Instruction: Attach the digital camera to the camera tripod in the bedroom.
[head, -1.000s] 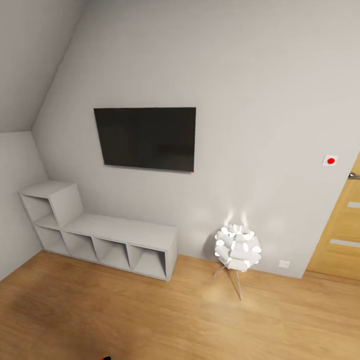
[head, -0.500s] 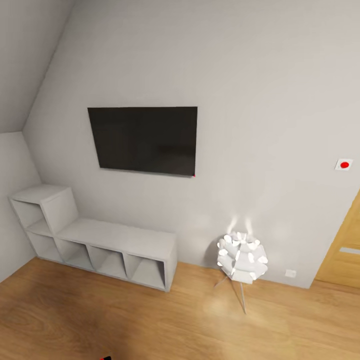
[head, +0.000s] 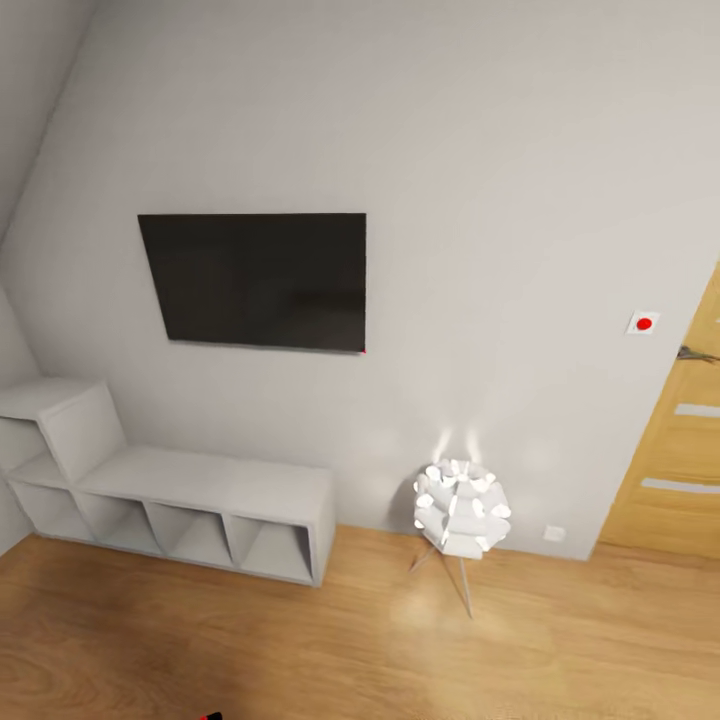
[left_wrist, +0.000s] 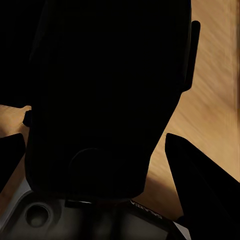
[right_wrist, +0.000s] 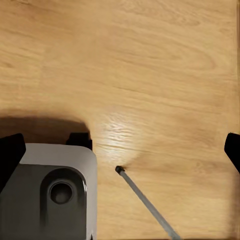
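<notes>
**Ana:** So, what does the head view take in?

**Ben:** A pale grey wall (head: 520, 200) with a black wall-mounted screen (head: 255, 280). Below it, grey cube shelves (head: 170, 500) stand on a light wooden floor (head: 300, 650). Beside the shelves is a small white globe-cluster lamp (head: 460, 510) on thin legs, lit. At the far right edge is a wooden door (head: 675, 460), with a white switch plate bearing a red dot (head: 643, 323) on the wall just beside it.

**Ana:** Where is the digital camera?

**Ben:** In the left wrist view, a large black body, the digital camera (left_wrist: 107, 95), sits between the left gripper (left_wrist: 95, 150) fingers (left_wrist: 200, 175), which close on it.

**Ana:** And the right gripper?

**Ben:** The right gripper (right_wrist: 120, 150) stands spread wide with nothing between its dark fingertips (right_wrist: 10, 152), above bare floor (right_wrist: 125, 60). A thin grey rod (right_wrist: 145, 202) crosses that floor.
</notes>
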